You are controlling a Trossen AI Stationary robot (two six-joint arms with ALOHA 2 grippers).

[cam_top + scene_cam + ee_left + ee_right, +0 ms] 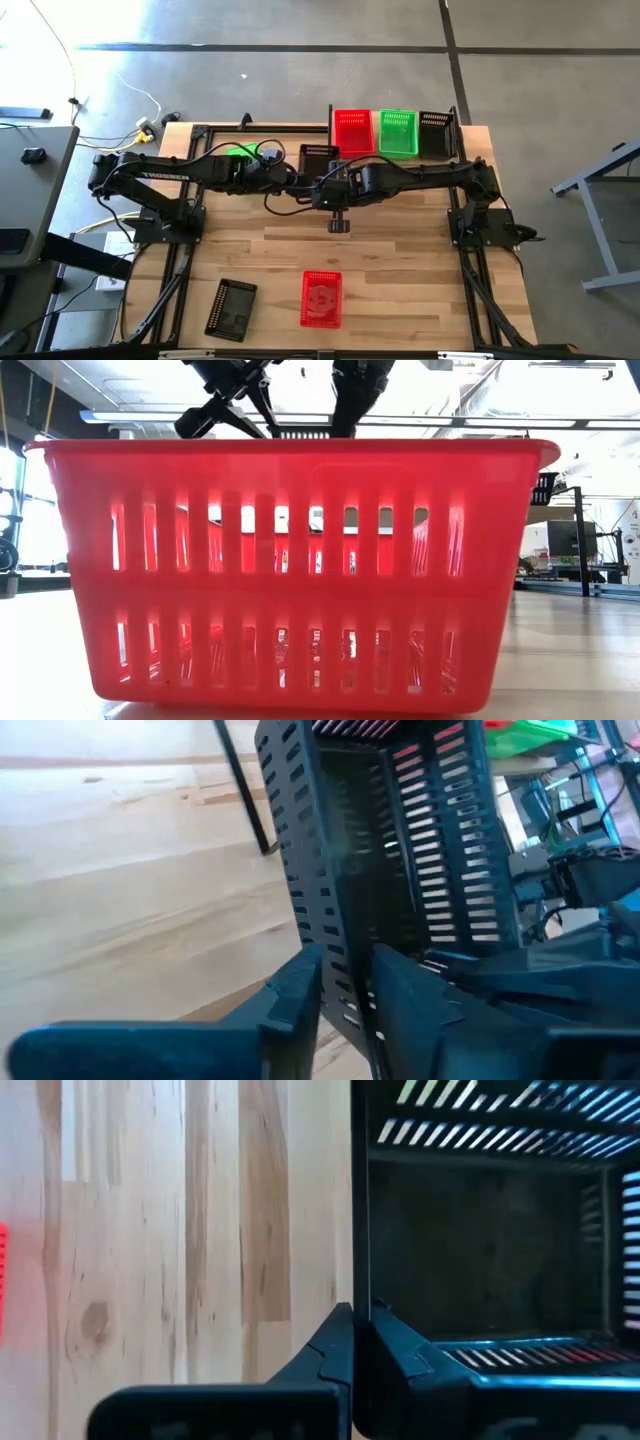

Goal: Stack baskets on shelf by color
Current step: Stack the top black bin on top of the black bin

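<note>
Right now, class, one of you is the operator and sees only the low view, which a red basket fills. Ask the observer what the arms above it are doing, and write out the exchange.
Operator: What are the arms doing beyond this red basket?
Observer: They meet mid-table at a black basket. The right gripper is shut on its wall.
Operator: And the left gripper?
Observer: The left gripper straddles a wall of that same basket.
Operator: What is on the shelf?
Observer: The shelf carries, side by side, a second red basket, a green basket and a second black basket.
</note>
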